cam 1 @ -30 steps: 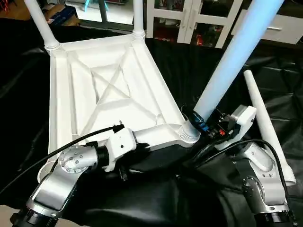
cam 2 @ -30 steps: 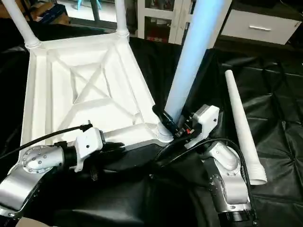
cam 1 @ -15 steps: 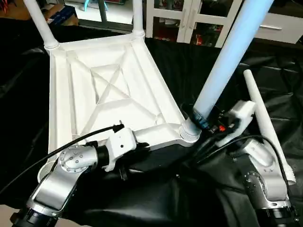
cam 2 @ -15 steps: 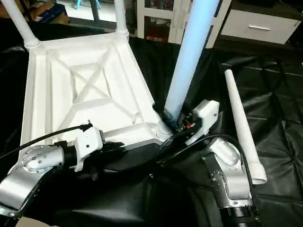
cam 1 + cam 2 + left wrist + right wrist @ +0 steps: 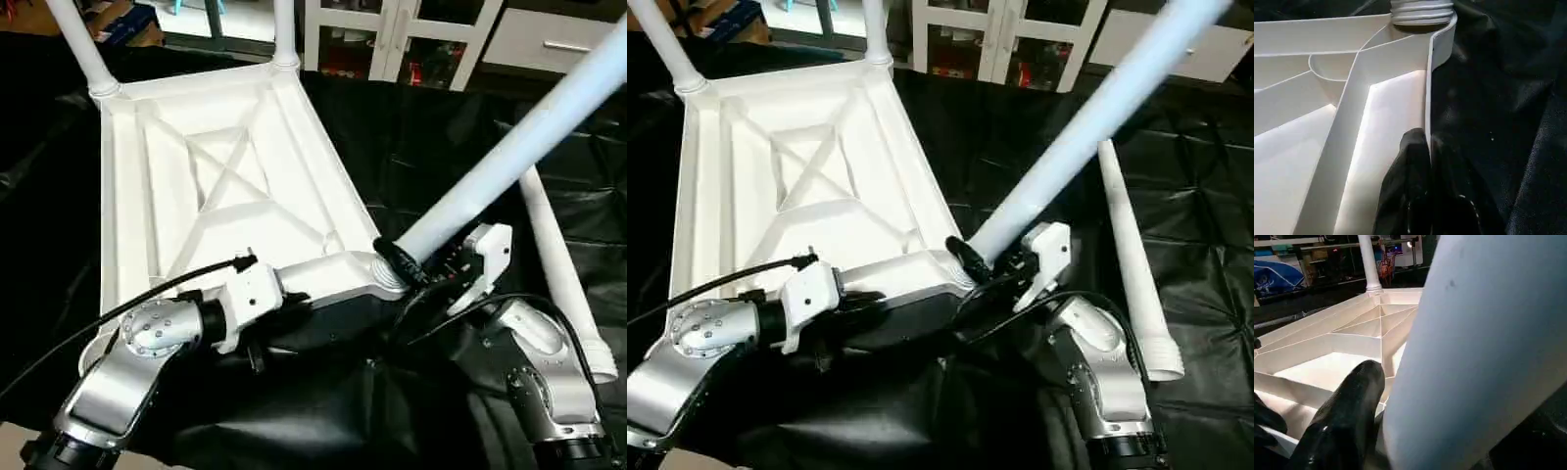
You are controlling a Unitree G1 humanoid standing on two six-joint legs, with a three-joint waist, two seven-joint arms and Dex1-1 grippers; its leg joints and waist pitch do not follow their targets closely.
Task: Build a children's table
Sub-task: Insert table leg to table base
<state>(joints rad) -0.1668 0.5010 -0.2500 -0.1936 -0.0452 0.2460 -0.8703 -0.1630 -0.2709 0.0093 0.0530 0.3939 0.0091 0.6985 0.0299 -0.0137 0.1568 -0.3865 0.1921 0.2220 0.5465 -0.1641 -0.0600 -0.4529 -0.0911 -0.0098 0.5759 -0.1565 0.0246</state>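
The white tabletop point(image 5: 225, 186) lies upside down on the black cloth, X-ribs up. Two tube legs point(image 5: 78, 44) point(image 5: 284, 29) stand in its far corner sockets. My left gripper point(image 5: 1427, 144) is shut on the tabletop's near rim, one finger on each side of the thin wall. At the near right corner socket point(image 5: 377, 274), my right gripper point(image 5: 402, 262) is shut on the base of a third leg point(image 5: 500, 157), which leans steeply up and to the right. That leg's threaded end point(image 5: 1421, 11) sits at the socket. Whether it is seated I cannot tell.
A fourth white leg point(image 5: 563, 274) lies loose on the black cloth point(image 5: 441, 127) just right of my right arm. White cabinets with glass doors point(image 5: 392, 39) stand behind the work table. Cables run along both forearms.
The leg in my right gripper has tipped from nearly upright to a steep lean toward the right, and the right wrist turned with it. The left gripper and tabletop stayed put.
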